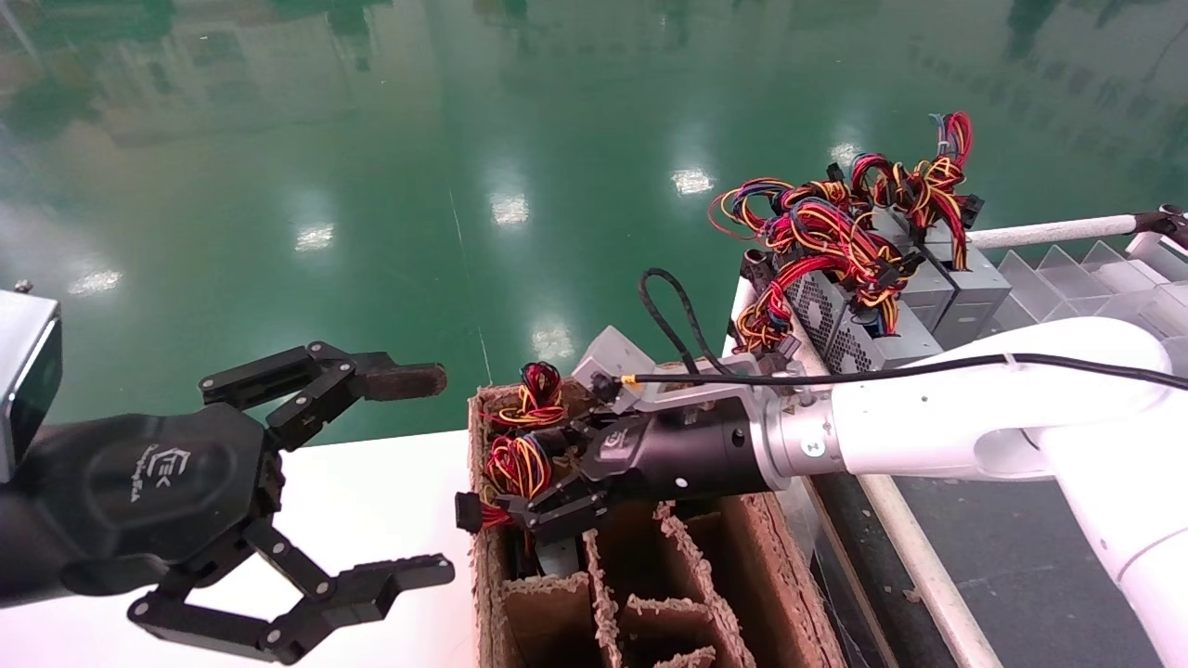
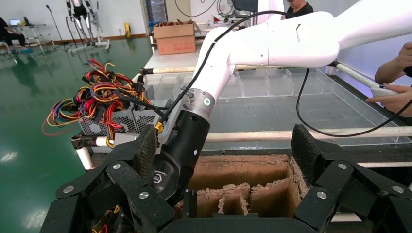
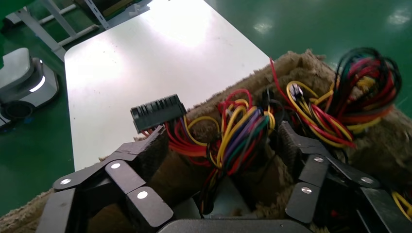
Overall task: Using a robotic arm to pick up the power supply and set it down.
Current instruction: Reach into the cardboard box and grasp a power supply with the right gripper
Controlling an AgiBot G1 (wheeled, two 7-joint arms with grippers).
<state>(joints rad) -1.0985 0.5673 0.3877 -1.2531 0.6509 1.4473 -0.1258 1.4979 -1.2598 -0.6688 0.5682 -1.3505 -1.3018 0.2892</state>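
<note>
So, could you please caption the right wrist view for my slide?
Open right gripper straddling the power supply's wire bundle inside the cardboard box.

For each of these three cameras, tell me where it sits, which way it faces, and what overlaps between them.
Head view: on the robot's head, looking forward and down at the cardboard box; both arms show, left gripper open over the white table.
Left wrist view: across the box toward the right arm, own fingers framing it.
Right wrist view: down into the box at the wire bundle, fingers straddling it.
Shared: box, right arm.

Bright overhead lamps glare off glossy floor (image 1: 520, 139).
</note>
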